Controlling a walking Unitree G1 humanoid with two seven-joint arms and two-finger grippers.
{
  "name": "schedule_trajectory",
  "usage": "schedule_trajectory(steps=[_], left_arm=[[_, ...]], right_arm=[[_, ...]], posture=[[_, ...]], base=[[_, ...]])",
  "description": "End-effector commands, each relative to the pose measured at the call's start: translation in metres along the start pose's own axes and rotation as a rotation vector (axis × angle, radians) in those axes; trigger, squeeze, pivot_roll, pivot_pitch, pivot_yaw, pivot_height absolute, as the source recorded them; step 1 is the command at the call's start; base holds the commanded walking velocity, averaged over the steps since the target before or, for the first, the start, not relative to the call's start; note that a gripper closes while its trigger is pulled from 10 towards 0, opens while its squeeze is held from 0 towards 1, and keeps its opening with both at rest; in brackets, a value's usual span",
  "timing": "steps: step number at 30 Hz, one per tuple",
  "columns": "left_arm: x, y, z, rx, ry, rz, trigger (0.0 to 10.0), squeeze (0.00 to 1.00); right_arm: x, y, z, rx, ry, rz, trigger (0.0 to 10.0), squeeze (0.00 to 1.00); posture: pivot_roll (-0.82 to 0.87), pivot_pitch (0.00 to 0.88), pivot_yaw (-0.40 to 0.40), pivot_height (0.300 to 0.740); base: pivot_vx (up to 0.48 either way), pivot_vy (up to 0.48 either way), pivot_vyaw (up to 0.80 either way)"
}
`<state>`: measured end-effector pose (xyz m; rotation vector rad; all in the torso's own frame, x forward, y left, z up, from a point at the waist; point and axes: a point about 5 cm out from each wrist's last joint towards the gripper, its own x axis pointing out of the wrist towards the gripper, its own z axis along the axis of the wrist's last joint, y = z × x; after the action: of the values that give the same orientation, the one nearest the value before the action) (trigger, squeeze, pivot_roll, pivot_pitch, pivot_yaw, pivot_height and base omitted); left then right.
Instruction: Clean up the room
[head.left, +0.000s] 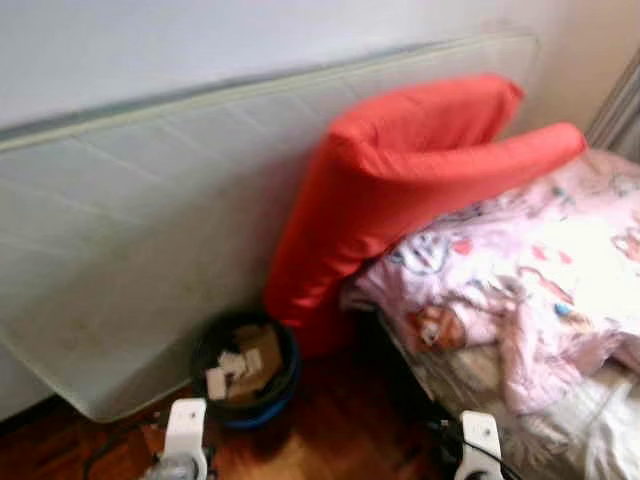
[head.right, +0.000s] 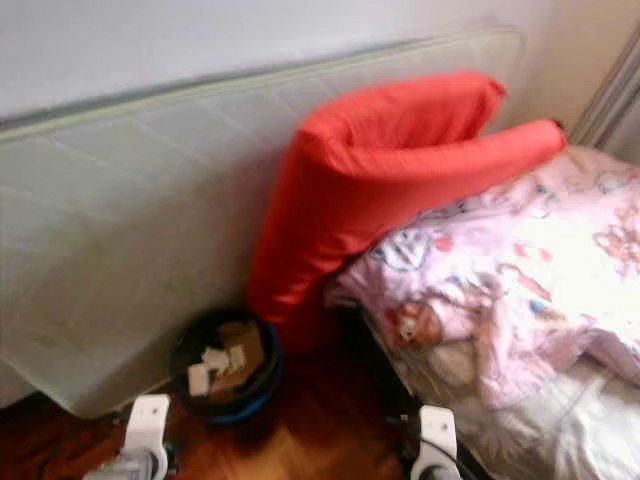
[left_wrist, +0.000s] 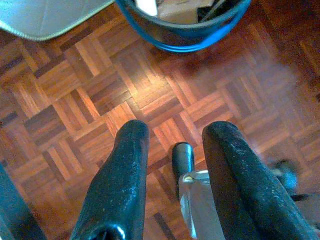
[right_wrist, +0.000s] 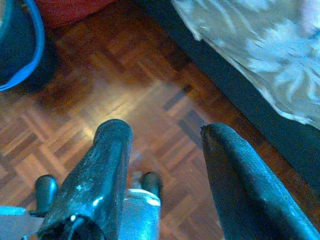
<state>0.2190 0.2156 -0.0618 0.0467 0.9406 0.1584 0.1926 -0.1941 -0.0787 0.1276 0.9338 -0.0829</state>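
A dark bin with a blue rim (head.left: 245, 372) stands on the parquet floor, holding cardboard and paper scraps. It sits at the foot of a pale mattress (head.left: 150, 250) leaning on the wall. A big red cushion (head.left: 400, 180) is folded over the bed corner, reaching down beside the bin. Both arms hang low at the bottom edge of the eye views. My left gripper (left_wrist: 175, 132) is open over bare floor just short of the bin (left_wrist: 185, 30). My right gripper (right_wrist: 165, 132) is open too, above the floor between the bin (right_wrist: 17, 45) and the bed's side.
A bed with a pink patterned quilt (head.left: 530, 270) and a floral sheet (right_wrist: 260, 55) fills the right side. The leaning mattress blocks the left and back. A strip of parquet floor (head.left: 340, 430) lies open between bin and bed. A grey curtain edge (head.left: 620, 110) is at far right.
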Motion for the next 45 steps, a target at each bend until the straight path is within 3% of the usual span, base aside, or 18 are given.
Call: schedule_trajectory(steps=[1, 8, 36, 45], left_arm=[[0.0002, -0.0104, 0.0002, -0.011, 0.002, -0.024, 10.0, 0.00], [0.0003, -0.0102, 0.0004, -0.010, 0.003, -0.025, 10.0, 0.00], [0.0004, -0.0098, 0.0018, -0.001, 0.000, -0.034, 10.0, 0.00], [0.0004, -0.0104, 0.0023, 0.005, -0.004, -0.044, 10.0, 0.00]], right_arm=[[-0.0020, -0.0092, -0.0048, -0.003, 0.021, -0.019, 10.0, 0.00], [-0.0019, -0.0089, -0.0047, -0.005, 0.023, -0.016, 10.0, 0.00], [-0.0017, -0.0082, -0.0045, 0.006, 0.025, -0.020, 10.0, 0.00], [-0.0018, -0.0086, -0.0030, 0.045, -0.007, -0.030, 10.0, 0.00]], posture=[[0.00, 0.000, -0.059, 0.740], [0.00, 0.000, -0.059, 0.740], [0.00, 0.000, -0.052, 0.740], [0.00, 0.000, -0.054, 0.740]], base=[[0.000, -0.289, -0.80], [0.000, -0.283, -0.80], [0.000, 0.000, -0.79], [0.000, -0.455, -0.26]])
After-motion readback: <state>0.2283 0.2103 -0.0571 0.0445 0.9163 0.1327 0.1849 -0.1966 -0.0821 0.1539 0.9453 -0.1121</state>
